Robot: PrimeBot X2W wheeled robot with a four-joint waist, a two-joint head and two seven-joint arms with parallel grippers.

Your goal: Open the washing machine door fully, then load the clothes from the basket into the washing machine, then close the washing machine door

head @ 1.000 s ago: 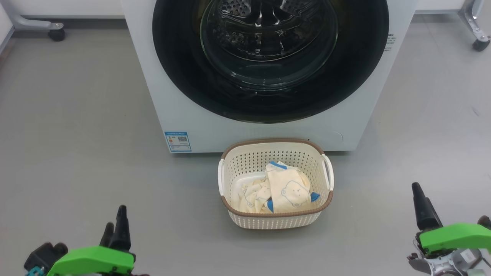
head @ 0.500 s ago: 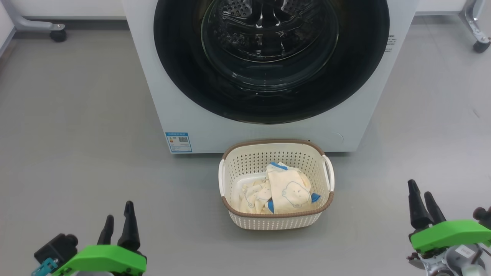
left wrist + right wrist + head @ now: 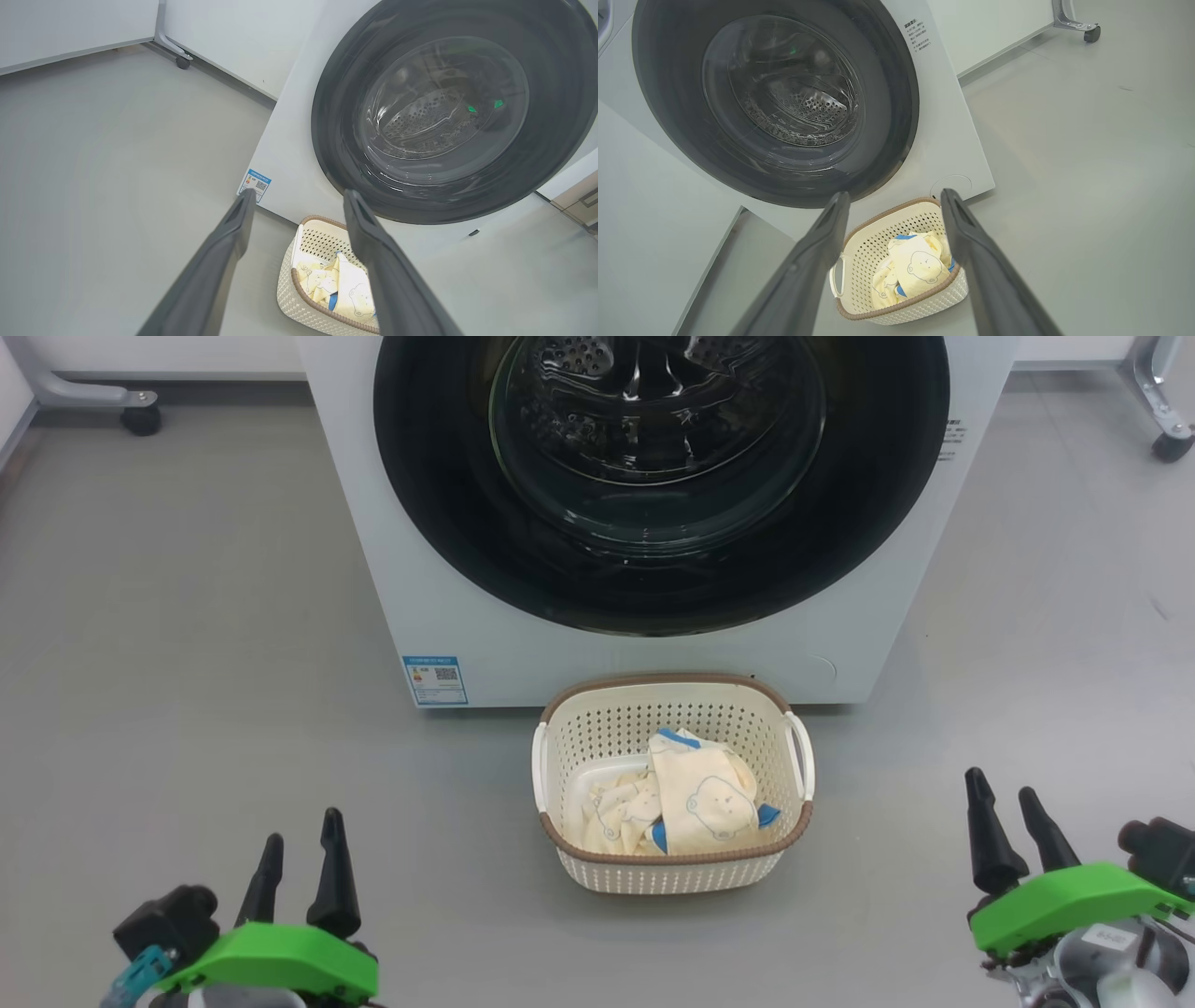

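A plain grey floor (image 3: 187, 616) runs back to a white wall (image 3: 168, 353). On the far left, a grey metal leg (image 3: 65, 390) rests on a black wheel (image 3: 138, 420) (the right wheel (image 3: 1169, 445) sits beyond a faint dark scuff (image 3: 1156, 609)).

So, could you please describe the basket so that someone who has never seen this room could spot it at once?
Find the big white washing machine with the round black door. On the grey floor in front of it sits the basket. Unlike the smooth white machine, it is small, cream and perforated, with a brown rim, white side handles and yellow bear-print clothes inside.
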